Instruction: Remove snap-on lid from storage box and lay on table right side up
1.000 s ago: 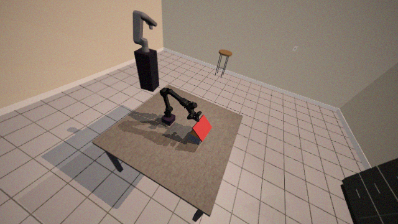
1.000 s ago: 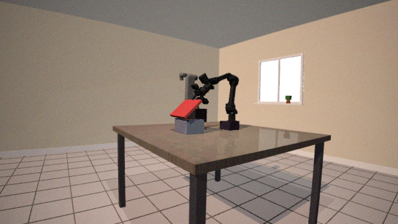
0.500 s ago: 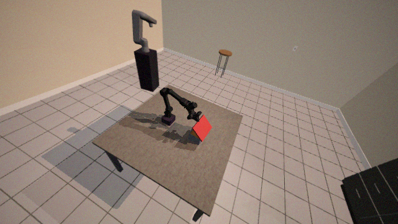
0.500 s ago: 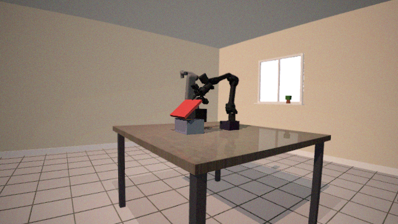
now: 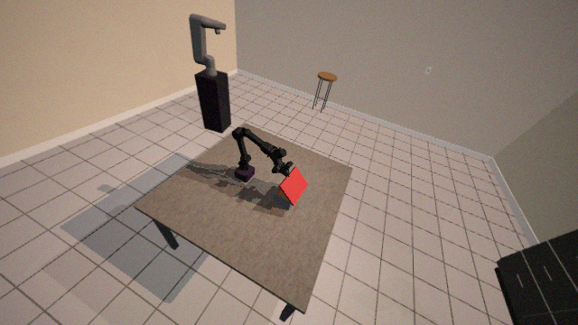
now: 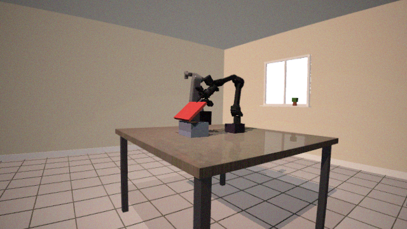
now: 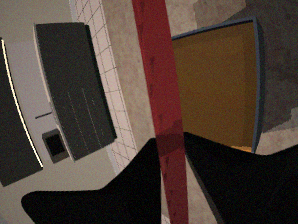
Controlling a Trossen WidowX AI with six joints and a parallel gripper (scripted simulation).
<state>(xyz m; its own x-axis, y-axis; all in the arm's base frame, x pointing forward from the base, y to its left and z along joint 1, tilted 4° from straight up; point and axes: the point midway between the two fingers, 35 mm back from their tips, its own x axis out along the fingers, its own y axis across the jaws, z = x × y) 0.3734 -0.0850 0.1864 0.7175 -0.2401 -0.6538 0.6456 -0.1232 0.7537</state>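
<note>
One table [image 5: 217,217] [image 6: 165,140], rectangular and brown-topped, carries everything in the work area. The near corner in the exterior view has bare top between it and the box; in the top view, bare surface likewise extends from the box to the table's right edge. One black arm [image 5: 257,141] [image 6: 237,92] stands on one dark base block [image 5: 245,175] [image 6: 234,128], just beside the box's side of the table. One storage box [image 5: 283,202] [image 6: 194,129] [image 7: 258,90], blue-grey outside and orange-brown within, rests upright on the table, its opening partly exposed. One lid [image 5: 294,186] [image 6: 190,111] [image 7: 159,75], flat, square-cornered and bright red, is steeply tilted above the box, its lower edge near the rim; contact there cannot be determined. One gripper [image 5: 289,171] [image 6: 201,99] [image 7: 169,140] has its two fingers closed on the lid's raised edge.
</note>
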